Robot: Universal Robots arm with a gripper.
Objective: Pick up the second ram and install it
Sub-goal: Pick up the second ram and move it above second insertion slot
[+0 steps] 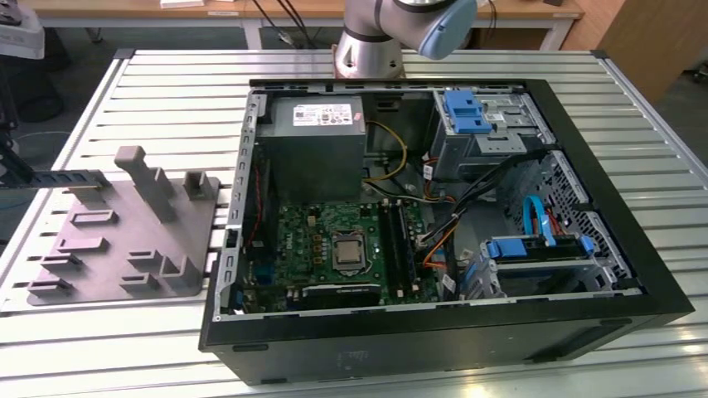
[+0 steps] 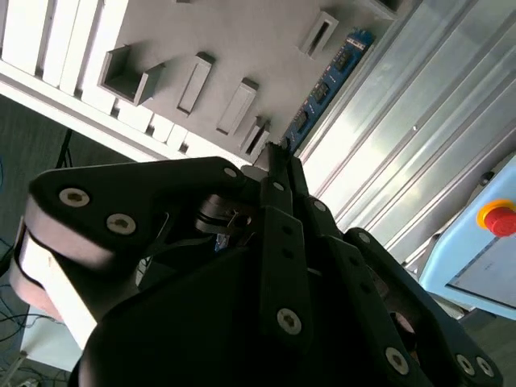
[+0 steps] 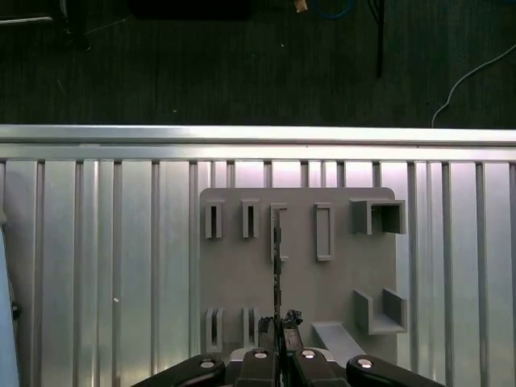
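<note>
The second ram (image 2: 329, 81) is a long blue-green stick with black chips, held on edge above the grey moulded fixture (image 2: 242, 40). In the first wrist view the second ram (image 3: 276, 258) is edge-on, a thin dark line over a slot of the fixture (image 3: 339, 282). My gripper (image 3: 279, 322) is shut on its near end, a black finger on each side. In the second wrist view my gripper (image 2: 278, 155) pinches the same end. In the exterior view the second ram (image 1: 66, 177) is a dark bar over the fixture (image 1: 122, 249). It no longer rests in the slot.
The open black computer case (image 1: 443, 348) lies on the slatted metal table (image 1: 166, 75), to the exterior view's right of the fixture. Inside it are the green motherboard (image 1: 321, 245), cables and blue drive brackets (image 1: 465, 112). A red stop button (image 2: 498, 218) sits beyond the table edge.
</note>
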